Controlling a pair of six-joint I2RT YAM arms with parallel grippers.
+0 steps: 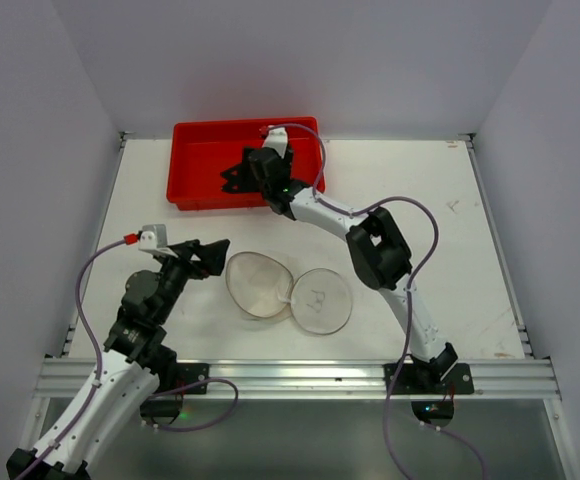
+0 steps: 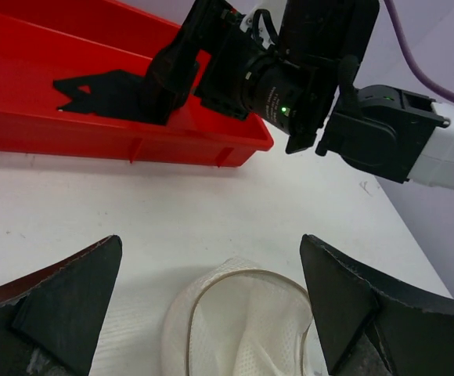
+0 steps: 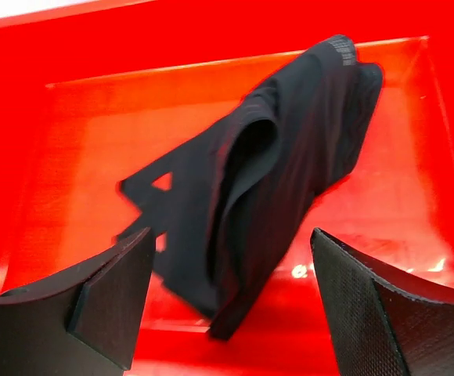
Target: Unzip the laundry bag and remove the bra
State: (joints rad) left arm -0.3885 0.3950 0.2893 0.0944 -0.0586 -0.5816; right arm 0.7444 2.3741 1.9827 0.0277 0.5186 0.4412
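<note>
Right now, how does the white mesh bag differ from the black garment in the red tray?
The laundry bag is white, see-through mesh; the bra is opaque black fabric. The laundry bag is round and lies open on the table; the bra is crumpled and irregular, inside the red tray. Both are soft textile items.

Right pincer point(image 1: 227, 180) and arm point(image 1: 320, 212) block the red tray's point(image 1: 181, 165) middle and right.

1. I work in a robotics lab cell: plain white walls point(image 1: 30, 150) box in my white table point(image 1: 450, 220).
2. My two arms stand bolted to an aluminium rail point(image 1: 290, 378).
3. Purple cables point(image 1: 436, 232) trail off me.
</note>
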